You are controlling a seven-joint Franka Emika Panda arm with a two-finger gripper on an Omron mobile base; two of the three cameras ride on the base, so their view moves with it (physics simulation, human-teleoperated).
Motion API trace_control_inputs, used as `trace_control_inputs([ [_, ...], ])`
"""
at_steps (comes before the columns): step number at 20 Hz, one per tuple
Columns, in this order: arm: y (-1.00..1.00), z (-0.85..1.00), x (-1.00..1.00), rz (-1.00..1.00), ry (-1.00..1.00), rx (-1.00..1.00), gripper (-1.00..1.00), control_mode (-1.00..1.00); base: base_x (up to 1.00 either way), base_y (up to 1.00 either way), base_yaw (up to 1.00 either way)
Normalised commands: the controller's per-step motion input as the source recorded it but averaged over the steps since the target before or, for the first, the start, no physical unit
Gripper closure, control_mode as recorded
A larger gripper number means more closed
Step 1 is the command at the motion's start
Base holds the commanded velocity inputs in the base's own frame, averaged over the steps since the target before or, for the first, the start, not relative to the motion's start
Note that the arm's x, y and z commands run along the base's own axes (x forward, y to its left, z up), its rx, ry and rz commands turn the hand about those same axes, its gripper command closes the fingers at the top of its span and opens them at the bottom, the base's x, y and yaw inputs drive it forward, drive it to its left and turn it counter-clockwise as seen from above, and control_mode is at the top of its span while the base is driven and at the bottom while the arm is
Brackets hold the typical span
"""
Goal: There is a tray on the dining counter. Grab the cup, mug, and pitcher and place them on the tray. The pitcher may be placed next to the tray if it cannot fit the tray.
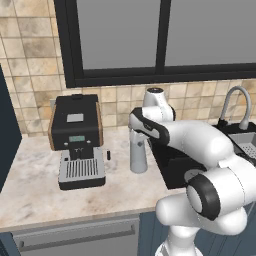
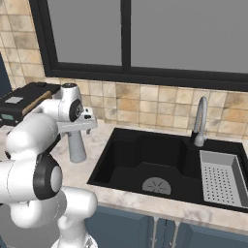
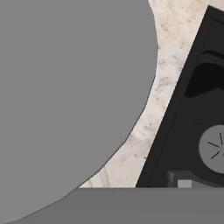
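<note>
The pitcher [image 1: 138, 156] is a tall plain grey cylinder standing upright on the pale marbled counter [image 1: 35, 192], just left of the sink. From the right side, the pitcher [image 2: 76, 147] rises between the coffee machine and the sink's rim. My gripper [image 1: 138, 133] points straight down over the pitcher's top, with the white hand directly above it. The gripper [image 2: 77, 131] is open, its fingers reaching down at the pitcher's upper end. In the hand view the pitcher's top [image 3: 74, 87] is a very close, big grey round shape.
A black coffee machine [image 1: 76, 137] stands to the pitcher's left against the tiled wall. The black sink [image 2: 155, 164] lies right of it, with a curved faucet [image 2: 199, 121] and a grey drain basket [image 2: 220, 179]. A dark-framed window runs above.
</note>
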Motion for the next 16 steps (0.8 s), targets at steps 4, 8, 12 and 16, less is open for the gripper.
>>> trace_control_inputs([
  [4, 0.06, -0.06, 0.14, 0.00, 0.01, 0.00, -1.00, -1.00, 0.00, 0.00, 0.00],
  [8, 0.10, -0.06, 0.06, 0.00, 0.04, 0.02, -1.00, -1.00, 0.00, 0.00, 0.00],
  [12, 0.15, -0.05, 0.00, 0.01, 0.04, 0.02, -1.00, -1.00, 0.00, 0.00, 0.00],
  [16, 0.07, 0.00, 0.04, 0.02, 0.01, 0.00, -1.00, -1.00, 0.00, 0.00, 0.00],
])
